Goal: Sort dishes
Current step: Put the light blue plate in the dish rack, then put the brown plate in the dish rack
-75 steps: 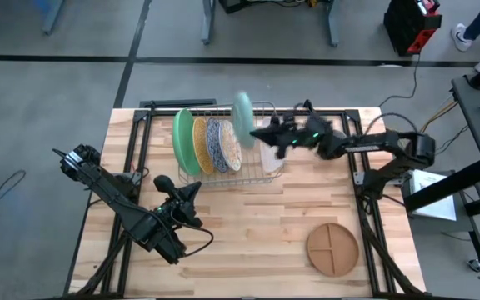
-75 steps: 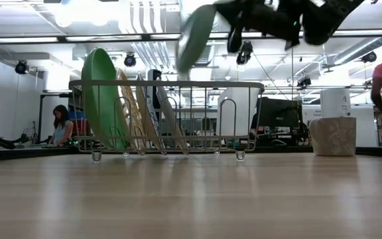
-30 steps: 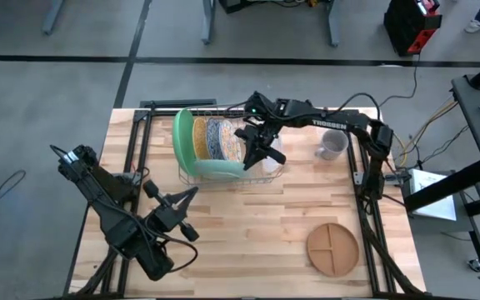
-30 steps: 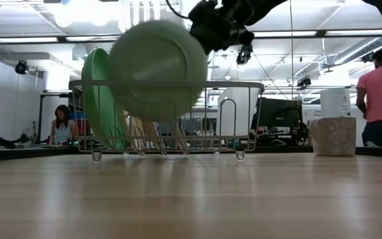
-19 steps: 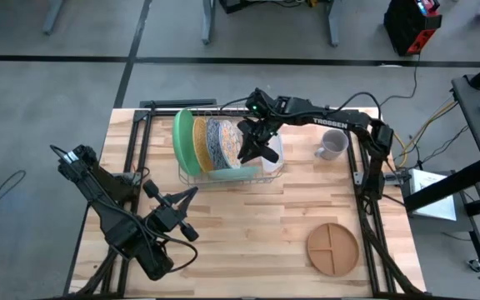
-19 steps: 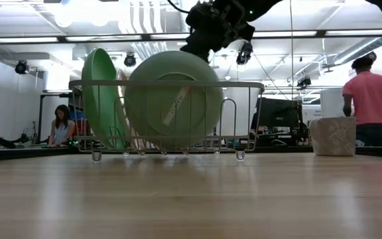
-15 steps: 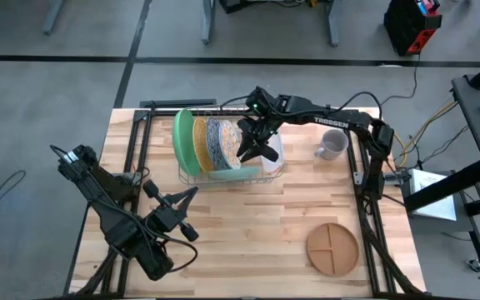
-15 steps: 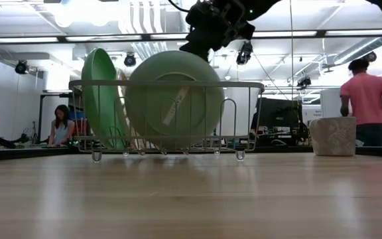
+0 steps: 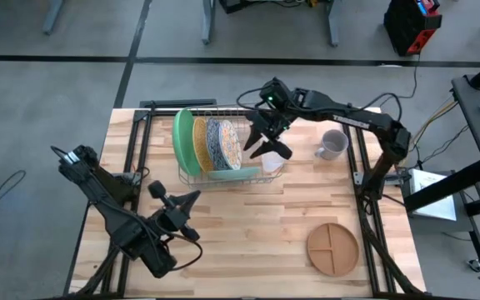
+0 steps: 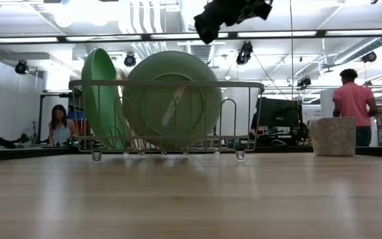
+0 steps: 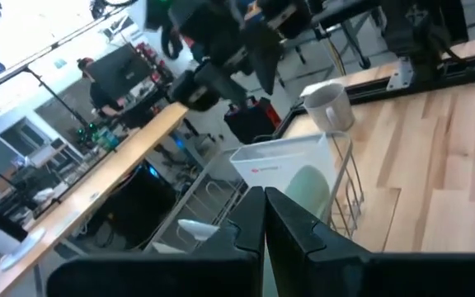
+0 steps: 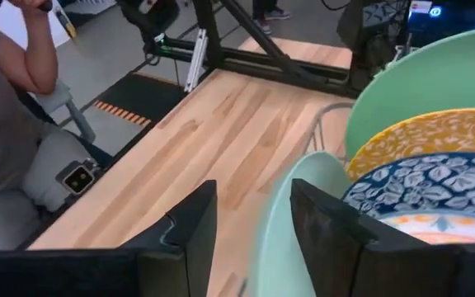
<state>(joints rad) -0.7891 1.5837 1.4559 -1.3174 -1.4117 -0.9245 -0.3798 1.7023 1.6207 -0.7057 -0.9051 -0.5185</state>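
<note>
Pale wood planks make up the tabletop point(image 9: 248, 217), set on a grey floor with an open workroom behind it; in the low view one person sits at the far left of the frame and another stands at the far right.

My right tool point(image 9: 267, 143) hangs above the wire dish rack point(image 9: 269, 172) in the upper middle of the high view, its fingers spread wide and holding nothing. In the right wrist view my two dark fingers point(image 12: 190, 227) stand apart with the rim of the pale teal plate point(image 12: 283, 223) between them, not gripped. That plate point(image 10: 172, 100) stands on edge along the near side of the rack, its round face filling the middle of the low view.

Behind it in the rack, the bright green plate point(image 9: 182, 142) stands upright at the left end, then the gold speckled plate point(image 9: 199, 145), then the floral plate point(image 9: 222, 142), packed closely side by side. A grey mug point(image 9: 332, 145) sits on the tabletop just right of the rack. The brown divided plate point(image 9: 332, 248) lies flat at the lower right of the high view, well apart from everything else.

My left tool point(image 9: 176, 205) waits low over the tabletop at the lower left, its fingers pressed together and empty.
</note>
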